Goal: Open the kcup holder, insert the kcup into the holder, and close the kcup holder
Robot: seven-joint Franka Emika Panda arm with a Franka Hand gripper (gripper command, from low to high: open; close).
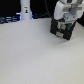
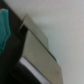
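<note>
Hovering over pale bench (image 1: 35, 55): hand (image 1: 62, 34) at exterior view's upper right, pointing down. Fingers' spread blurred, cannot tell if anything gripped. Kcup, holder not clearly seen in exterior view. Wrist view: teal patch (image 2: 4, 27) at frame edge, dark angled edge beside pale surface. Farther back: white post (image 1: 25, 11).
</note>
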